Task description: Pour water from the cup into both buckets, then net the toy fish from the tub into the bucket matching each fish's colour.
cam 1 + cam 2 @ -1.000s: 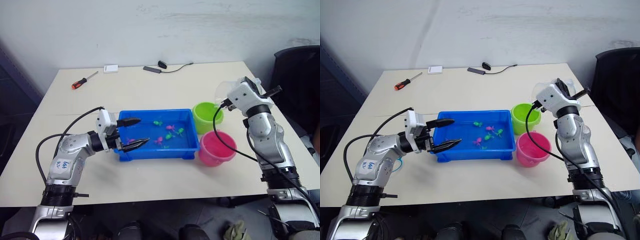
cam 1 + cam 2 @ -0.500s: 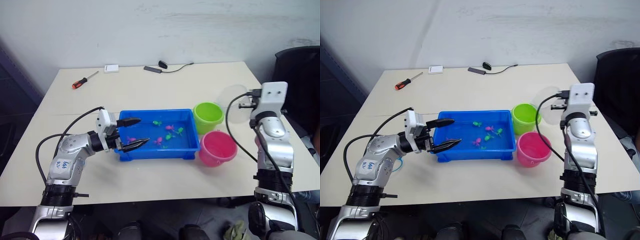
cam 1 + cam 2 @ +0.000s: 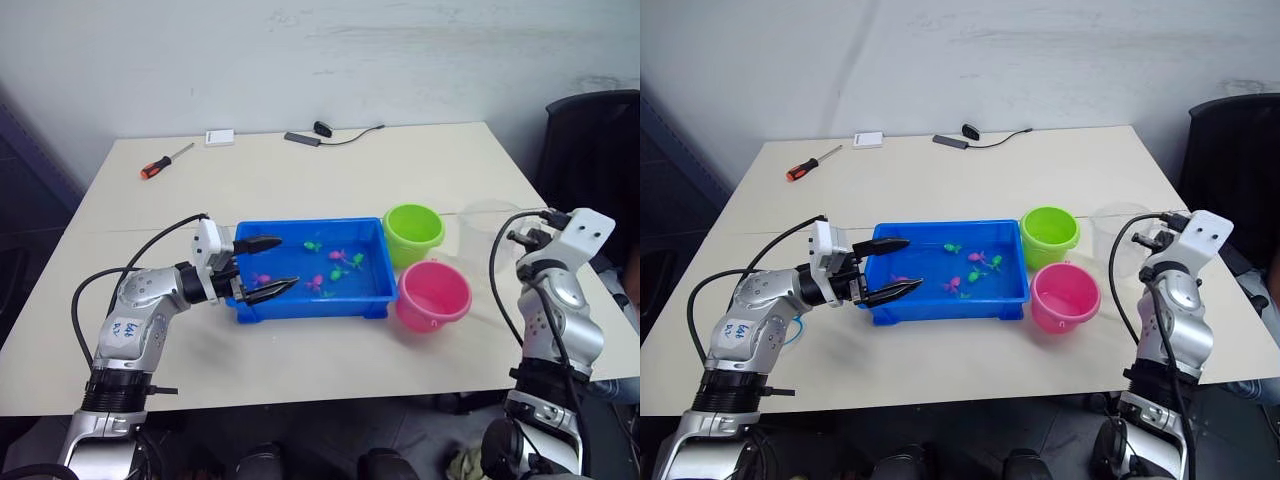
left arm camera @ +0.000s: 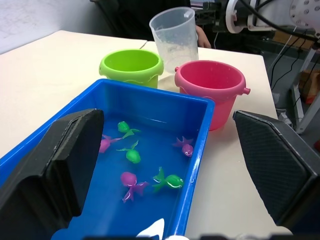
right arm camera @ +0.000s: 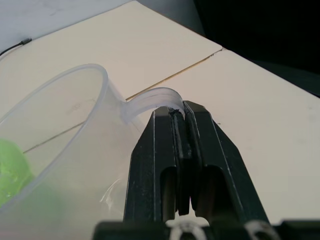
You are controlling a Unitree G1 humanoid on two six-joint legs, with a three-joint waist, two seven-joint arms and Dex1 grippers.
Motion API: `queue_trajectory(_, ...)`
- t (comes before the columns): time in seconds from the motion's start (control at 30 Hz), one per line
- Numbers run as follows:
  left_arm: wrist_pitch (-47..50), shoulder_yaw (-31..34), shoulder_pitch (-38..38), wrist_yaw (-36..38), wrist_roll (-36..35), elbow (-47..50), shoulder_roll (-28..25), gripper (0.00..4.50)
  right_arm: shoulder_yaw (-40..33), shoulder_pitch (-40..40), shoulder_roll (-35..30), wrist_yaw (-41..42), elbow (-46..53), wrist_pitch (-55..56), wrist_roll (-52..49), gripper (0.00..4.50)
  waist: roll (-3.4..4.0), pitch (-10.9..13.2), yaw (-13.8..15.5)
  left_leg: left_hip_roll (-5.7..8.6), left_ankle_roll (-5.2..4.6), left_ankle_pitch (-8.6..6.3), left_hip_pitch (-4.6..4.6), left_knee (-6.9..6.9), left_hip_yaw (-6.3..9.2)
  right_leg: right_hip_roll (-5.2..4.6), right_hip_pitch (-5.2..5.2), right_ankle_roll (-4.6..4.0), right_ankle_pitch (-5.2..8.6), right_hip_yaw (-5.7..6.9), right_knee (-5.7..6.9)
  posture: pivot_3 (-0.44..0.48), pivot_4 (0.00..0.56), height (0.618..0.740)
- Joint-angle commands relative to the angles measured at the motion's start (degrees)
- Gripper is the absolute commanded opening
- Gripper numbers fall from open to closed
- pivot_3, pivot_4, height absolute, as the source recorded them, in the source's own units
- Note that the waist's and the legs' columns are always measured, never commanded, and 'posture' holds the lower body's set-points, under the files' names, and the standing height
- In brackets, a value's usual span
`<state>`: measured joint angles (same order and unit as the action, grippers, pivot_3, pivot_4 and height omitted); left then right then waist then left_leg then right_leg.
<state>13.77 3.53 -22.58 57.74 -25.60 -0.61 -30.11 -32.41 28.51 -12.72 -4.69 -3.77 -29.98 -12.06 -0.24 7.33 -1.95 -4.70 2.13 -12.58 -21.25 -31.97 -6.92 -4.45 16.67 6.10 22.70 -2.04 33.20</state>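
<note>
**Cup upright at the right, fish waiting in the tub**

The right gripper has its fingers pinching the handle of the clear cup, which stands upright to the right of the two buckets, probably so it can be set on the tabletop out of the way. The green bucket sits just beyond the pink bucket, both close against the right end of the blue tub, handy for netting. In the tub lie eight toy fish: four green, four pink. The left gripper hovers at the tub's left end, fingers spread and holding nothing. On the far side lie one screwdriver and one small white box.
</note>
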Motion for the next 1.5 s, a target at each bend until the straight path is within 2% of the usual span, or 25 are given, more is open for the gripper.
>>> queue_trajectory(0.03, -0.1, 1.5, -0.4, 0.3, -1.5, 2.3, -0.7, 4.50, 0.0, -0.5, -0.3, -1.2, 0.0, 1.9, -1.0, 0.01, 0.00, 0.0, 0.0, 0.00, 0.00, 0.00, 0.00, 0.00, 0.00, 0.00, 0.00, 0.00, 0.00, 0.00, 0.00, 0.000, 0.150, 0.733)
queue_trajectory(0.33, 0.3, 1.7, 0.0, 0.1, -1.6, 2.9, -1.0, 4.50, 1.2, -2.8, -1.0, -2.3, -1.1, 1.2, -1.0, 0.01, 0.00, 0.0, -0.1, -0.04, 0.09, -0.07, -0.01, 0.03, 0.00, -0.03, -0.02, -0.01, 0.00, -0.02, -0.14, 0.000, 0.150, 0.733)
queue_trajectory(0.37, 0.4, 1.7, 0.0, 0.1, -1.6, 2.9, -0.9, 4.50, 1.4, -3.0, -1.2, -2.5, -1.1, 0.9, -0.8, 0.73, 0.00, 0.0, -0.1, -0.05, 0.12, -0.09, -0.01, 0.03, 0.00, -0.03, -0.02, -0.01, 0.00, -0.02, -0.14, 0.000, 0.150, 0.733)
queue_trajectory(0.43, 0.3, 1.7, 0.0, 0.1, -1.6, 2.9, -0.9, 4.50, 2.2, -3.7, -1.9, -2.8, -0.8, -0.4, 0.1, 1.38, 0.00, 0.0, 0.0, -0.06, 0.13, -0.09, -0.01, 0.04, 0.01, -0.04, -0.02, -0.01, 0.00, -0.01, -0.15, 0.000, 0.150, 0.733)
queue_trajectory(0.53, 0.3, 1.7, 0.0, 0.0, -1.6, 2.9, -0.8, 4.50, 3.5, -5.6, -3.5, -2.6, 1.3, -4.2, 0.7, 2.95, 0.01, 0.0, 0.0, -0.06, 0.12, -0.10, -0.01, 0.04, 0.01, -0.06, -0.02, -0.01, 0.00, -0.02, -0.18, 0.000, 0.150, 0.733)
queue_trajectory(0.87, 0.1, 1.3, 0.0, 0.0, -1.5, 2.5, -0.5, 4.50, 6.1, -14.0, -8.7, 1.2, 12.8, -15.9, 0.3, 2.95, 0.04, 0.0, 0.1, -0.08, 0.10, -0.31, -0.03, 0.10, 0.00, -0.12, -0.02, -0.05, 0.02, -0.06, -0.32, 0.000, 0.150, 0.733)
queue_trajectory(1.2, 0.0, 0.9, -0.3, -0.2, -0.8, 1.4, -0.4, 4.50, 9.1, -22.3, -17.3, 13.7, 24.2, -27.7, -4.3, 2.95, 0.03, 0.0, 0.2, -0.08, 0.00, -0.43, -0.08, 0.12, 0.00, -0.12, -0.05, -0.06, 0.03, -0.05, -0.51, 0.000, 0.150, 0.733)
queue_trajectory(1.3, 1.0, 1.3, 0.0, -1.5, -0.8, 1.4, -0.3, 4.50, 8.7, -25.0, -21.6, 19.3, 27.7, -27.6, -6.3, 2.95, 0.03, 0.0, 0.3, -0.08, -0.06, -0.47, -0.13, 0.12, 0.00, -0.12, -0.06, -0.07, 0.03, -0.04, -0.62, 0.000, 0.150, 0.733)
queue_trajectory(1.43, 3.4, 3.3, 0.6, -4.5, -1.8, 1.4, -0.5, 4.50, 5.4, -28.9, -29.3, 33.6, 34.0, -25.1, -14.1, 2.95, -0.14, 0.1, 0.3, -0.05, -0.17, -0.52, -0.17, 0.11, -0.01, -0.07, -0.07, -0.05, 0.02, -0.04, -0.70, 0.000, 0.150, 0.733)
queue_trajectory(1.5, 4.7, 4.4, 0.9, -5.9, -1.8, 1.2, -1.0, 4.50, 4.0, -29.6, -32.3, 38.5, 36.8, -24.4, -17.4, 3.50, -0.23, 0.2, 0.3, -0.06, -0.25, -0.48, -0.18, 0.08, 0.00, -0.06, -0.08, -0.02, 0.01, -0.04, -0.72, 0.000, 0.150, 0.733)
